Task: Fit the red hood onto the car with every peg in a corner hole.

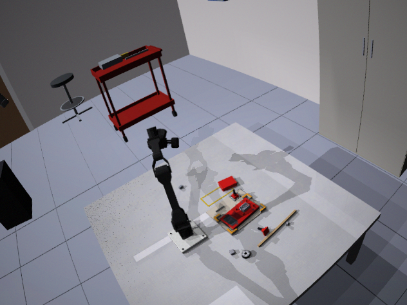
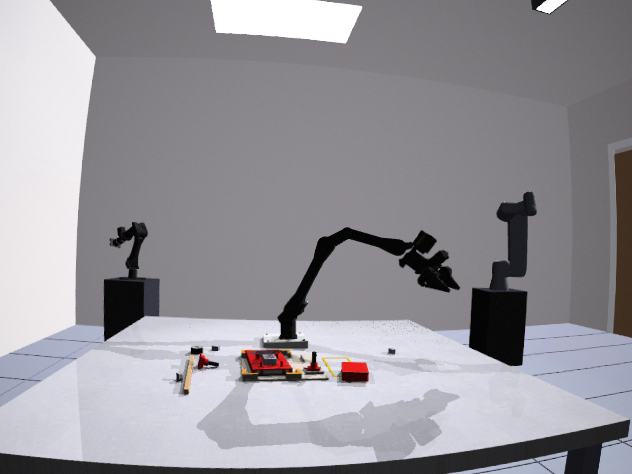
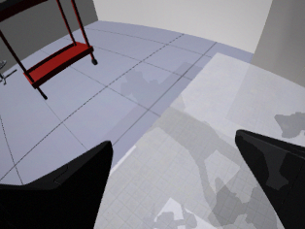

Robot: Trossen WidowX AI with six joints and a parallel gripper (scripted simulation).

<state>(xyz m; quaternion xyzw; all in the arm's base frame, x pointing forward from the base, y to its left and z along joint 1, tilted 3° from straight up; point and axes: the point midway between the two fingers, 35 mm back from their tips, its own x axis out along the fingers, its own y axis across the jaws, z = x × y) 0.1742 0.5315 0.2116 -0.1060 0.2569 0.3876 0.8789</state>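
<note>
The red hood [image 1: 227,183] [image 2: 354,371] lies on the table with its flat face up, at one end of the yellow outline. Its corner holes cannot be made out. The red chassis [image 1: 236,215] [image 2: 252,359] sits in the jig [image 1: 232,231] [image 2: 250,377] with the grey engine block [image 1: 244,206] [image 2: 269,359] on its deck. The pegs are too small to make out clearly. My gripper [image 2: 453,289] [image 3: 176,142] is open and empty, high above the table and well away from the hood, which the wrist view does not show.
A red piece with an upright black stem [image 1: 234,195] [image 2: 313,364] stands between hood and chassis. Beyond the jig are another red piece [image 1: 265,231] [image 2: 202,362] and a wooden strip [image 1: 277,228] [image 2: 188,375]. A metal ring [image 1: 245,253] and small grey block [image 1: 232,251] lie nearby.
</note>
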